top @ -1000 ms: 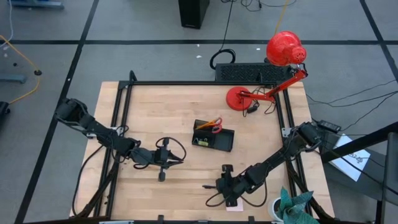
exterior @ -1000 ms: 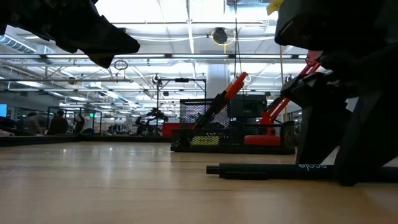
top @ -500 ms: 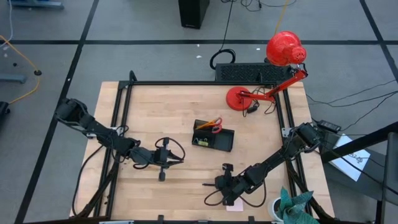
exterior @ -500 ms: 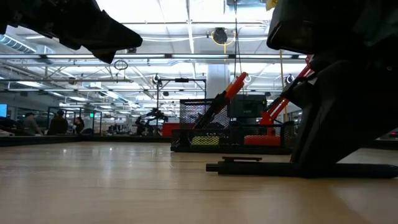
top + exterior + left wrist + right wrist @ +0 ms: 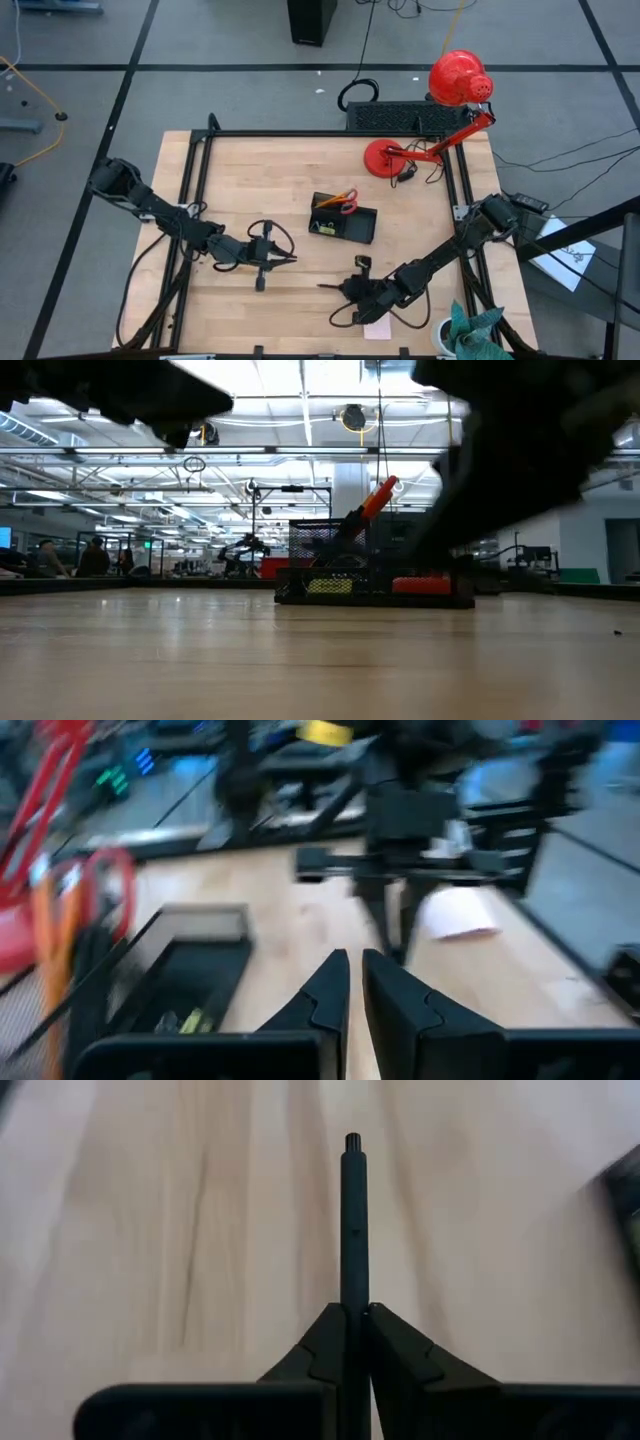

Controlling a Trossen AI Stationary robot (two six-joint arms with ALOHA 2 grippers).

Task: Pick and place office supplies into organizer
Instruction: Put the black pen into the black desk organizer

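A thin black pen (image 5: 352,1220) sticks out ahead of my right gripper (image 5: 356,1318), which is shut on it near the table's front, right of centre (image 5: 346,288). The black organizer (image 5: 343,219) stands at mid-table and holds red-handled scissors (image 5: 348,206), orange pencils (image 5: 334,198) and a small yellow-green piece (image 5: 322,229). A pale pink sticky-note pad (image 5: 377,328) lies flat by the front edge. My left gripper (image 5: 287,258) hangs shut and empty above the table, left of the organizer (image 5: 170,975). My right gripper pinches one end of the pen (image 5: 353,1295) between its two fingers. The pen runs along the fingers and juts out past their tips. The fingers come from the table's right, slanting down. The pen is lifted clear of the table, its free end (image 5: 322,286) toward the table's left.
A red desk lamp (image 5: 459,78) stands with its base (image 5: 384,158) on the far right corner, next to a black slab (image 5: 400,118) at the far edge. A dark frame (image 5: 200,150) runs along the table's sides. Bare wood lies between the two grippers.
My right gripper has risen a little and tipped, moving slightly toward the far edge. The black pen, which lay flat on the table a second ago, is now lifted clear.
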